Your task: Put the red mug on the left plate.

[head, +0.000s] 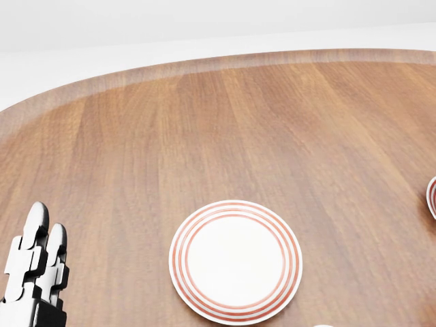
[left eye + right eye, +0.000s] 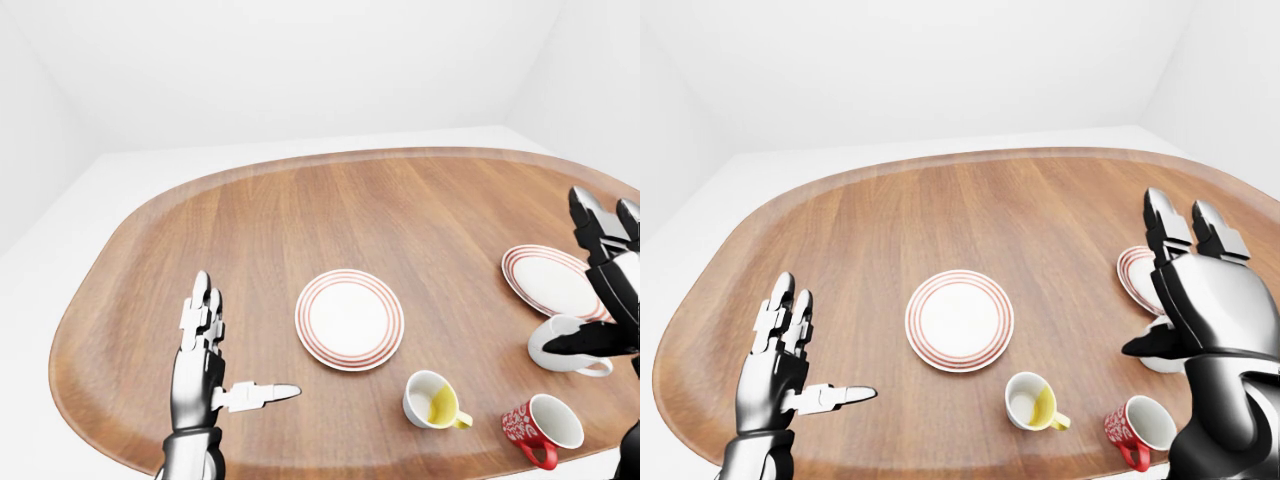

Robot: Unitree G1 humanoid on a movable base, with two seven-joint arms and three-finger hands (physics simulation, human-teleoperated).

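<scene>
The red mug with a white pattern stands upright at the bottom right of the left-eye view, handle toward the bottom. The left plate, white with red rings, lies in the table's middle and is bare; it also shows in the head view. My right hand is open, raised above the table just above and right of the red mug, not touching it. My left hand is open and empty at the lower left, well left of the plate.
A yellow-lined white mug lies between the plate and the red mug. A white mug lies beside the right plate, partly behind my right hand. The oval wooden table has its edge close below the mugs.
</scene>
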